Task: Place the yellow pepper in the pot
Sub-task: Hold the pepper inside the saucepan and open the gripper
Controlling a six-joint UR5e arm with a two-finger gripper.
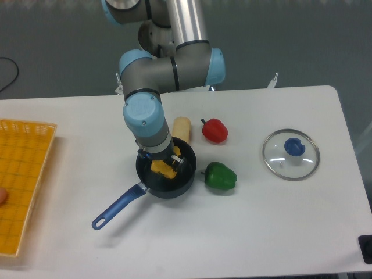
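The yellow pepper [163, 168] shows within the rim of the pot [185, 176], a small dark blue-grey saucepan whose blue handle [118, 205] points toward the front left. My gripper [164, 164] reaches down toward the pot from above and its fingers stand on either side of the pepper. The wrist hides most of the fingers, so I cannot tell whether they still press on the pepper or whether the pepper rests on the pot's bottom.
A pale corn-like piece [181, 126] lies just behind the pot. A red pepper [215, 131] and a green pepper [221, 176] lie to its right. A glass lid [290, 154] with a blue knob lies far right. A yellow basket [23, 180] stands at the left edge.
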